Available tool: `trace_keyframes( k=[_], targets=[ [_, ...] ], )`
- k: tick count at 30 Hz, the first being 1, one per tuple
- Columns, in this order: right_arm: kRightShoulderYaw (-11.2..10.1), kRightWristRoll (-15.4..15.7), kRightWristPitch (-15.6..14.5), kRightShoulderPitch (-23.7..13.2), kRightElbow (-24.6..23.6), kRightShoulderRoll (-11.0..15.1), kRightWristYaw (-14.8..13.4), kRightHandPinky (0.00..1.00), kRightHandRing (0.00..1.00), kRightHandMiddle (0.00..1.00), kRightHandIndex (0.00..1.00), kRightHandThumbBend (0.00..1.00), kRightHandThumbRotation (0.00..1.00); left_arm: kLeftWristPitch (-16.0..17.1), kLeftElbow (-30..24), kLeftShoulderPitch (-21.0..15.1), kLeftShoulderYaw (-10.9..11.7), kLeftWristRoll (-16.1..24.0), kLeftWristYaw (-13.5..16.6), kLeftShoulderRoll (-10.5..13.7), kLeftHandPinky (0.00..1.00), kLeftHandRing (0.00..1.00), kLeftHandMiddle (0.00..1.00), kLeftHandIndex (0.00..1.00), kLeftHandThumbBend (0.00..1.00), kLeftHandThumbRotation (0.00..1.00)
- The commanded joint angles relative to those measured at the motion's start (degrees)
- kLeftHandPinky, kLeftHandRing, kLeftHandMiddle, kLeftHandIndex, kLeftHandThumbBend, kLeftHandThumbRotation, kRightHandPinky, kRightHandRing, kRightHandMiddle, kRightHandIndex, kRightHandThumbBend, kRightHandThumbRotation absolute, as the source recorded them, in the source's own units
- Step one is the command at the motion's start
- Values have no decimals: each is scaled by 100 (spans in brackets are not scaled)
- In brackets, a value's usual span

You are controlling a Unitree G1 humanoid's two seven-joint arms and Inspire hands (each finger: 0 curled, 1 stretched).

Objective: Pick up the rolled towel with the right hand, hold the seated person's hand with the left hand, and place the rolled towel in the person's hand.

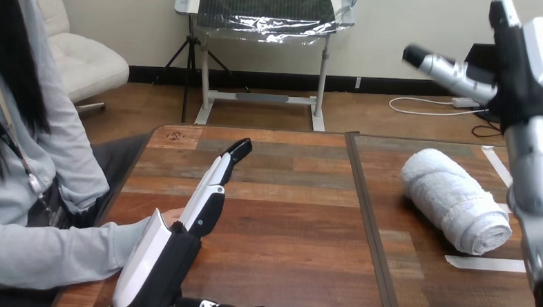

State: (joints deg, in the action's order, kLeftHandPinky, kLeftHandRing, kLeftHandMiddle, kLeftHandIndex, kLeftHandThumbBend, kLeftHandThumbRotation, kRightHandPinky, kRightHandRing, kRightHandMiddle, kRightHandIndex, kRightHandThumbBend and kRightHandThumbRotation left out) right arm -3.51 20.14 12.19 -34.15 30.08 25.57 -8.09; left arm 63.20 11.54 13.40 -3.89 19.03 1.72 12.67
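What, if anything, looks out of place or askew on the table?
Nothing stands out. The towel lies neatly rolled, at a slant, on the right of the table. The left hand, fingers straight, is beside the person's hand; the right hand is raised above the towel.

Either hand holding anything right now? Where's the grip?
Nothing held. Rolled towel lies on the table; right hand raised, open. Left hand straight-fingered over the person's hand, no grip.

The rolled towel is white, the table brown wood-grain, the left hand black and white.
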Motion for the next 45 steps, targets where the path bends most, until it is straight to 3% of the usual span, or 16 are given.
trace_keyframes(
  k=[1,14,21,32,43,45],
  targets=[
    [88,104,-321,-1227,708,288,52,95,100,100,100,100,64,162,60,-313,61,125,149,-116,100,100,100,100,100,82],
    [349,283,-430,-2301,2437,333,-37,81,100,100,100,100,62,219,66,-311,124,351,289,-192,100,100,100,100,100,83],
    [495,412,-676,-2795,3266,274,-137,77,100,100,100,100,60,246,96,-296,141,448,363,-209,100,100,100,100,100,84],
    [607,447,-955,-3213,4016,183,-175,75,100,100,100,100,59,240,71,-232,136,520,442,-212,100,100,100,100,100,85],
    [685,410,-1382,-3412,4512,53,-89,74,100,100,100,100,62,312,63,-164,-17,182,283,-71,100,100,100,100,100,83],
    [674,389,-1480,-3422,4578,18,-67,69,100,100,100,100,64,342,62,-148,-50,104,251,-45,100,100,100,100,100,81]
  ],
)
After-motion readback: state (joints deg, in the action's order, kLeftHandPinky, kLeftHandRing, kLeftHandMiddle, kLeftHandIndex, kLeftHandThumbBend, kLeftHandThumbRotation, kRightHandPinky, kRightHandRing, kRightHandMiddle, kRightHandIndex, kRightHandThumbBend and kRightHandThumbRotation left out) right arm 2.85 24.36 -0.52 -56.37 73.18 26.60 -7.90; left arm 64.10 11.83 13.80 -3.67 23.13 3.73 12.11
